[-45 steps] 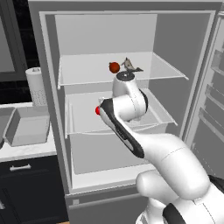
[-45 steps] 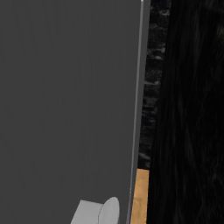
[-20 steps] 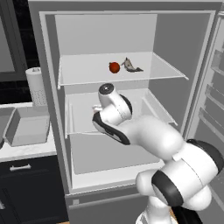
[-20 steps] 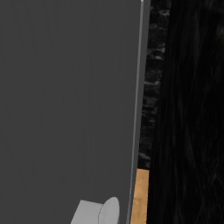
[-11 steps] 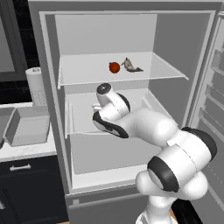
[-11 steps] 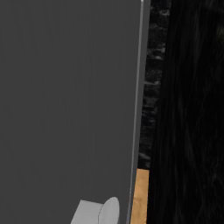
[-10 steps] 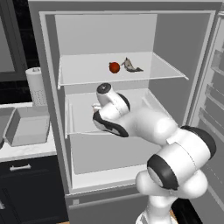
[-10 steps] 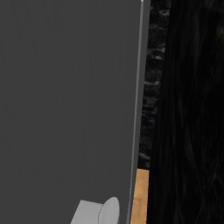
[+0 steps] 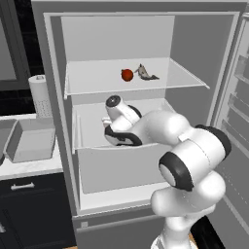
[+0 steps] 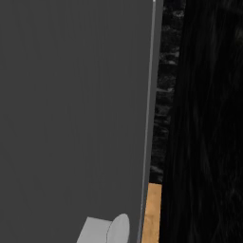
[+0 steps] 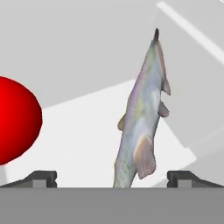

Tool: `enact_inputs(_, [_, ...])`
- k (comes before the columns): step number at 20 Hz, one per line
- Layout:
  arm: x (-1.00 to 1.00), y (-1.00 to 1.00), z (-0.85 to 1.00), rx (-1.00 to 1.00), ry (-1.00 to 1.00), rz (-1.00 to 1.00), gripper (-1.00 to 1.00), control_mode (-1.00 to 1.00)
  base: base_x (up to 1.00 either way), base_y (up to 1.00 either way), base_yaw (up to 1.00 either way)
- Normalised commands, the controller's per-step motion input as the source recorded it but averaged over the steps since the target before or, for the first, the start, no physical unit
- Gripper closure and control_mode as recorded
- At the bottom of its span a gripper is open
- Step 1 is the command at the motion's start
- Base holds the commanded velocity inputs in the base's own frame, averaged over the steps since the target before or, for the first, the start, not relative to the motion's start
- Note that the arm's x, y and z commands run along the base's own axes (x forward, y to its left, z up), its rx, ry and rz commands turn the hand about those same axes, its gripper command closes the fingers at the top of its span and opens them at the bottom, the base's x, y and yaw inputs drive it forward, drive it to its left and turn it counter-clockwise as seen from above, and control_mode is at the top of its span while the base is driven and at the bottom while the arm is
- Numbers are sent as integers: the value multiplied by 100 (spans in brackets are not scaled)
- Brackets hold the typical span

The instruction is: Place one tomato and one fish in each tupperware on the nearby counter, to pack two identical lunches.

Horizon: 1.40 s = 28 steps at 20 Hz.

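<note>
In the hand view a silvery fish (image 11: pixel 142 122) lies on the shelf below, in line with the gap of my gripper (image 11: pixel 113 180). The small dark fingertips (image 11: pixel 41 178) stand far apart and touch nothing, so the gripper is open. A red tomato (image 11: pixel 15 120) lies to the fish's left. In the left base view my hand (image 9: pixel 113 121) reaches into the fridge's middle compartment, with its fingers hidden behind the wrist. Another tomato (image 9: pixel 127 74) and fish (image 9: pixel 145 73) lie on the upper shelf. One grey tupperware (image 9: pixel 29 141) sits on the counter (image 9: pixel 29 168) at the left.
The fridge stands open, with its door shelves (image 9: pixel 238 97) at the right. A paper towel roll (image 9: pixel 40 95) stands behind the tupperware. In the right base view a dark grey panel (image 10: pixel 71 109) is close in front, with a black wall (image 10: pixel 209 118) beside it.
The arm has come down from the upper shelf's height and swung left into the middle compartment. Over the last half second it has barely moved. The gripper has stayed open.
</note>
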Motion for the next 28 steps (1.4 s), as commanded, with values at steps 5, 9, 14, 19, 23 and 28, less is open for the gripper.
enact_inputs(5, [34,0,-17,-1,2,-1,-100,-100,0,0,0])
enact_inputs(9, [18,0,0,0,0,-2,-100,-100,0,0,0])
enact_inputs(14, [1,-34,-22,0,0,0,100,-100,0,0,0])
enact_inputs(19, [0,-34,-49,0,0,0,100,-100,0,0,0])
enact_inputs(23, [-4,-25,-74,-1,0,0,100,-100,0,0,0])
enact_inputs(28, [-76,-10,-23,0,0,-4,100,-100,0,0,0])
